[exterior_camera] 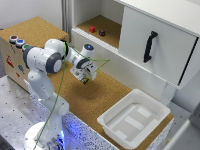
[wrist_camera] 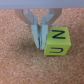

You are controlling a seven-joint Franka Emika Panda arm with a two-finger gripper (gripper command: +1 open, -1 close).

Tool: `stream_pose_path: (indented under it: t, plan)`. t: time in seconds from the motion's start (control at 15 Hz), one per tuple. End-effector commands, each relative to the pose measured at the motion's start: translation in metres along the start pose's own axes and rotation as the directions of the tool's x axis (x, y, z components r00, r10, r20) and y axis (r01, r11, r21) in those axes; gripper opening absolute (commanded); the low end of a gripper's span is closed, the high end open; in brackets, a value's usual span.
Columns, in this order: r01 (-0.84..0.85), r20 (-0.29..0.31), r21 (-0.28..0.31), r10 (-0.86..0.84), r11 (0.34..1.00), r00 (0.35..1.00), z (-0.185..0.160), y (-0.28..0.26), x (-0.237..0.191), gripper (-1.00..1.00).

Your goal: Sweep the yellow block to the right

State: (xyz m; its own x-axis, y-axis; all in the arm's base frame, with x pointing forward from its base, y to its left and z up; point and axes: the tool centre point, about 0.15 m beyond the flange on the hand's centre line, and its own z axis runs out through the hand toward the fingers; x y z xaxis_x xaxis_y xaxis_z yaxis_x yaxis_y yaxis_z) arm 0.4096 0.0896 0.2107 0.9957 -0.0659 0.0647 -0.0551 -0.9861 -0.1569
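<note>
Letters on the yellow block (wrist_camera: 56,43).

Legible in the wrist view only: a dark "Z" or sideways "N" on the upper face, and a dark "U"-like or "C"-like letter, turned on its side, on the face beside it; true orientation of either not certain. Block too small for reading in the exterior view. Small coloured stickers on the front of the wooden box (exterior_camera: 12,64) at the exterior view's left, too blurred to read. No brand or number legible elsewhere.

The tool (wrist_camera: 38,41), fingers together, touches the lettered yellow block (wrist_camera: 56,42) on cork.
</note>
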Motion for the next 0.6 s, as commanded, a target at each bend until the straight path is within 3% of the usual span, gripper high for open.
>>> stream_pose_path:
  t: [0.0,0.53]
  plan:
    - [0.016,0.011,-0.013,-0.016,1.000,1.000,-0.005,0.028,-0.005,-1.00]
    - [-0.038,-0.006,-0.021,0.038,0.999,0.999,-0.010,0.095,-0.005,-1.00]
